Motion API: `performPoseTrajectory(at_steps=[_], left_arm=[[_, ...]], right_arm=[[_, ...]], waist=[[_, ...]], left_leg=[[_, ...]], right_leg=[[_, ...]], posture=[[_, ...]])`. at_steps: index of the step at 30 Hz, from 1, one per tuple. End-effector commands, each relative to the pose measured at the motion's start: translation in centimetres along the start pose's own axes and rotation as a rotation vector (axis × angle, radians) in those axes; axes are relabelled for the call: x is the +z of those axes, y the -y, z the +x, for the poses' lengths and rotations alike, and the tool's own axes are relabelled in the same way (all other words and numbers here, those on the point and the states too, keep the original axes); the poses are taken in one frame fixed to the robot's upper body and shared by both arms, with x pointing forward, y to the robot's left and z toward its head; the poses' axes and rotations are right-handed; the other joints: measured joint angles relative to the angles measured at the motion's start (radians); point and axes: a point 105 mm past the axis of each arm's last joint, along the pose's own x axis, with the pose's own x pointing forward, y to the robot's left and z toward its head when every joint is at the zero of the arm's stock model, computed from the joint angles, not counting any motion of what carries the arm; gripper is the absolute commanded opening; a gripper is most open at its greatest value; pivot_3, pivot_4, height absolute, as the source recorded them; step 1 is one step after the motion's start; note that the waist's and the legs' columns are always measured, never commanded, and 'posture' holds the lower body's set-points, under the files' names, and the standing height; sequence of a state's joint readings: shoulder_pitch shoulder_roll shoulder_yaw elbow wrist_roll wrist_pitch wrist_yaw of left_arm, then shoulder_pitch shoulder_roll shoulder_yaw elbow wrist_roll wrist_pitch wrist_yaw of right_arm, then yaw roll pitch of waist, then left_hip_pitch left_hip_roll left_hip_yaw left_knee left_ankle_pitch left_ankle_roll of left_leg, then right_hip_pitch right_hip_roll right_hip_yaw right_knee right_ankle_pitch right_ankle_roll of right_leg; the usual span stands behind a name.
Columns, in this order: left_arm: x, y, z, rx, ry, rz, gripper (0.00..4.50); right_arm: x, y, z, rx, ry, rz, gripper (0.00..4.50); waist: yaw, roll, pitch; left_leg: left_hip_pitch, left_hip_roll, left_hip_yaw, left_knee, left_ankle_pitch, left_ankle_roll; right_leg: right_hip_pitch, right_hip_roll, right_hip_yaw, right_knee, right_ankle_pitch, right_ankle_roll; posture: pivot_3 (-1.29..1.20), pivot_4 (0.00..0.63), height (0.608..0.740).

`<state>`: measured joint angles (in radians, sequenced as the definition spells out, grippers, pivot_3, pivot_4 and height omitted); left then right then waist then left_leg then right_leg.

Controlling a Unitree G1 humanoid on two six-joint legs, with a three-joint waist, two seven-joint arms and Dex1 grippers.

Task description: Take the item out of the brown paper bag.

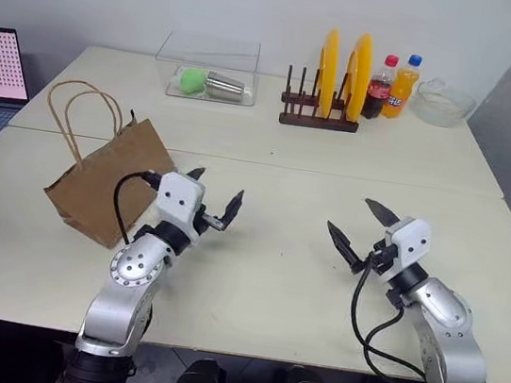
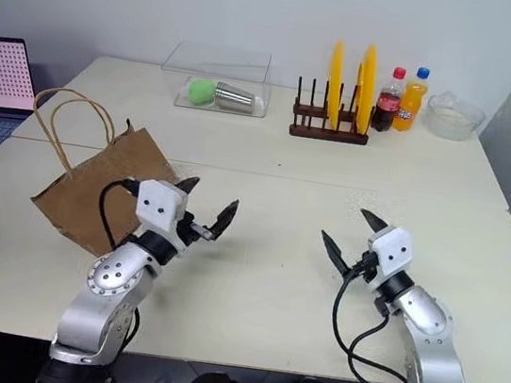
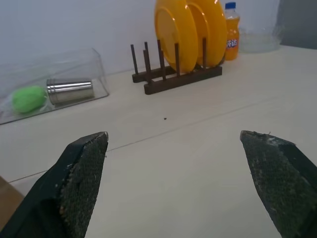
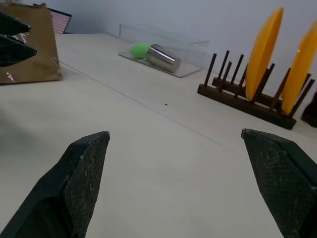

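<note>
With both the left gripper [image 1: 213, 197] and right gripper [image 1: 358, 229] spread empty, the light brown paper bag [image 1: 104, 185] may slide when reached into, its contents probably hidden.

The creased brown kraft paper bag [image 1: 104, 185] looks matt. The cream worktop [image 1: 272, 280] is smooth with a dull sheen. The dark wooden plate rack [image 1: 319, 115] holds glossy yellow plates [image 1: 328, 68]. The brushed metal cup [image 3: 69, 91] lies in a clear plastic box [image 1: 206, 66].

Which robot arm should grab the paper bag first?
Probably the left. Its open claw hangs right beside the brown paper bag, while the open right claw is far across the table.
</note>
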<state>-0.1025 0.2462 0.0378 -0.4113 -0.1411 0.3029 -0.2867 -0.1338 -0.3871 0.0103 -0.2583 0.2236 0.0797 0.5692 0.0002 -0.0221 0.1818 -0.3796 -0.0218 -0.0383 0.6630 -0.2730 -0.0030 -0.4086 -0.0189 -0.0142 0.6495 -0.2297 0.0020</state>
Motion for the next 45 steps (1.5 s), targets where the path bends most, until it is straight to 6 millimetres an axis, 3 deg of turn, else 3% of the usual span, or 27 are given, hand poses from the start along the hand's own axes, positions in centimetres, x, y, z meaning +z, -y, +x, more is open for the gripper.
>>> performPoseTrajectory(at_steps=[1,7,10,19,28,35,45], left_arm=[[1.9,-2.0,-1.4,0.091,0.031,-0.017,4.49],[2.7,-7.9,-4.7,0.221,-0.02,-0.035,4.49],[3.2,-9.9,-5.9,0.23,-0.04,-0.021,4.49],[4.3,-14.9,-8.6,0.21,-0.12,-0.047,4.49],[5.9,-17.9,-6.7,0.13,-0.157,-0.078,4.49],[6.5,-19.1,-4.4,0.084,-0.157,-0.066,4.49],[7.6,-19.9,-1.8,0.028,-0.118,-0.031,4.49]], right_arm=[[2.6,-1.3,1.0,0.146,0.08,0.006,4.5],[6.1,-4.5,1.9,0.477,0.114,0.056,4.5],[7.2,-5.3,1.9,0.596,0.097,0.055,4.5],[8.3,-4.5,2.3,0.667,0.071,0.059,4.5],[9.9,-5.0,2.6,0.707,0.093,0.032,4.5],[11.4,-5.1,2.8,0.726,0.105,0.0,4.5],[11.8,-5.1,3.0,0.722,0.099,-0.016,4.5]], waist=[[-0.002,0.0,0.0],[-0.002,0.0,0.0],[-0.002,0.0,0.0],[0.0,-0.001,0.0],[0.0,-0.001,0.001],[-0.001,-0.001,0.001],[-0.002,-0.001,0.001]], left_leg=[[0.0,0.0,0.0,0.0,0.0,0.0],[0.0,0.0,-0.001,0.0,0.0,0.0],[0.0,0.0,-0.001,0.0,0.0,0.0],[0.0,0.0,-0.002,0.0,0.0,0.0],[-0.001,0.0,-0.002,-0.001,0.0,0.0],[-0.002,0.0,-0.002,-0.001,0.0,0.0],[-0.003,0.0,-0.002,-0.001,0.0,0.0]], right_leg=[[0.0,0.0,0.0,0.0,0.0,0.0],[0.0,0.0,-0.001,0.0,0.0,0.0],[0.0,0.0,-0.002,0.0,0.0,0.0],[0.0,0.0,-0.002,-0.001,0.0,-0.001],[-0.002,-0.001,-0.002,-0.001,0.0,-0.001],[-0.003,-0.001,-0.002,-0.002,0.002,-0.005],[-0.004,-0.001,-0.002,-0.001,0.003,-0.006]], posture=[[0.0,0.15,0.74],[0.0,0.15,0.74],[0.0,0.15,0.74],[0.0,0.15,0.74],[0.0,0.15,0.74],[0.0,0.15,0.74],[0.0,0.15,0.74]])
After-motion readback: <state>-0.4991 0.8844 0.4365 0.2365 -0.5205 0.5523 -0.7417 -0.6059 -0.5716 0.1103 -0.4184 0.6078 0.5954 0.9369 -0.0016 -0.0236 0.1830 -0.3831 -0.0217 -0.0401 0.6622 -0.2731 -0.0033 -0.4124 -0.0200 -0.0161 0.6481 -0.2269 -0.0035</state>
